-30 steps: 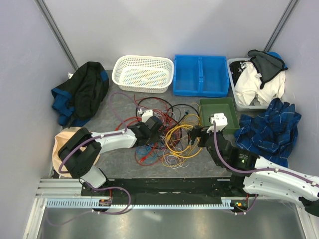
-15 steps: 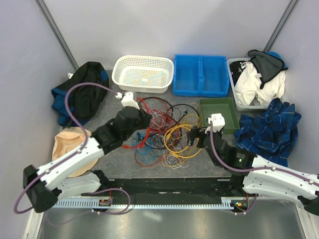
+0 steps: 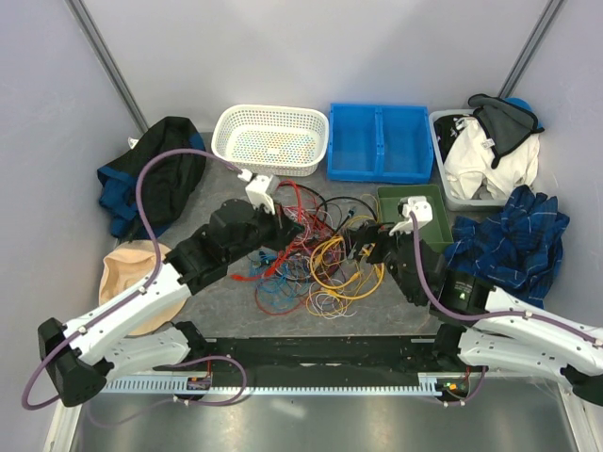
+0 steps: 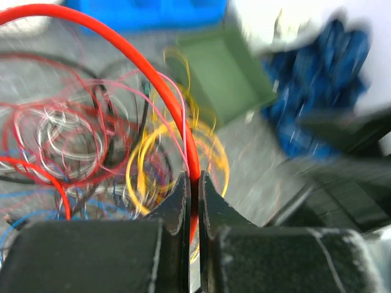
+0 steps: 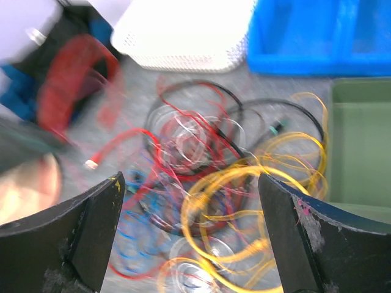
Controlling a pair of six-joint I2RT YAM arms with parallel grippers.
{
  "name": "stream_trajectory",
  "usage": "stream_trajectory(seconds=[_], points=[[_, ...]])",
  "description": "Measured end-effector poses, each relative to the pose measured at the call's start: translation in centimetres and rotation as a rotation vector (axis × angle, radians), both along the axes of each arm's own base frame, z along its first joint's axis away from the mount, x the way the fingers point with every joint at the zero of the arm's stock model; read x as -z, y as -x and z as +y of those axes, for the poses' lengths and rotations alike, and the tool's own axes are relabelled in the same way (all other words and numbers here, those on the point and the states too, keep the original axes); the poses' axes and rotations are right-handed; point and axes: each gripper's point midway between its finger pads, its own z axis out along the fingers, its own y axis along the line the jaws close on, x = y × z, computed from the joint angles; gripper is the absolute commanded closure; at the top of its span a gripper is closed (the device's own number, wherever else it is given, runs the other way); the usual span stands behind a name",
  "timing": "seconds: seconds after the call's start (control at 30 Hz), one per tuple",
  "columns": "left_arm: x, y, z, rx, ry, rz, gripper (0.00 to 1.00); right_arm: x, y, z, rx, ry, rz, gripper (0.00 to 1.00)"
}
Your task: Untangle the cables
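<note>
Tangle of thin multicoloured cables (image 3: 316, 256) at table (image 3: 226, 303) centre, red cable (image 4: 193, 160) pinched in left jaws, right jaws wide. Pale plastic tub (image 3: 438, 132) at two o'clock, holding white and black clothes (image 3: 485, 155).

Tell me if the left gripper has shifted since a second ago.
Yes. The left gripper, shut on a red cable, has shifted farther out from the robot in the top view, nearer the white basket.
</note>
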Motion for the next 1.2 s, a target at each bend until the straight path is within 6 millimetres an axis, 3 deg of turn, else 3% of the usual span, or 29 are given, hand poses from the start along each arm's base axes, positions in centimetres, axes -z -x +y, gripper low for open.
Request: stream_trajectory(seconds=[0.13, 0.23, 0.6, 0.97, 1.07, 1.17, 1.2], points=[[4.7, 1.7, -0.4, 0.112, -0.059, 0.024, 0.97, -3.9, -0.4, 1.4, -0.022, -0.082, -0.031, 0.02], [6.4, 3.0, -0.1, 0.171, -0.069, 0.009, 0.98, -5.3, -0.8, 2.9, -0.047, -0.115, -0.03, 0.03], [2.9, 5.2, 0.1, 0.283, 0.025, -0.158, 0.98, -1.0, -3.0, 6.6, -0.158, -0.107, 0.126, 0.05], [3.7, 5.8, -0.1, 0.32, 0.017, -0.148, 0.98, -2.8, -2.6, 8.8, -0.25, -0.198, 0.1, 0.08], [3.9, 6.0, -0.2, 0.334, 0.018, -0.144, 0.98, -2.8, -2.8, 10.1, -0.286, -0.198, 0.119, 0.12], [3.9, 6.1, -0.2, 0.34, 0.02, -0.143, 0.98, -1.8, -3.5, 12.3, -0.328, -0.177, 0.156, 0.23], [3.9, 6.1, -0.2, 0.341, 0.02, -0.142, 0.98, -1.2, -3.7, 12.8, -0.335, -0.168, 0.17, 0.31]])
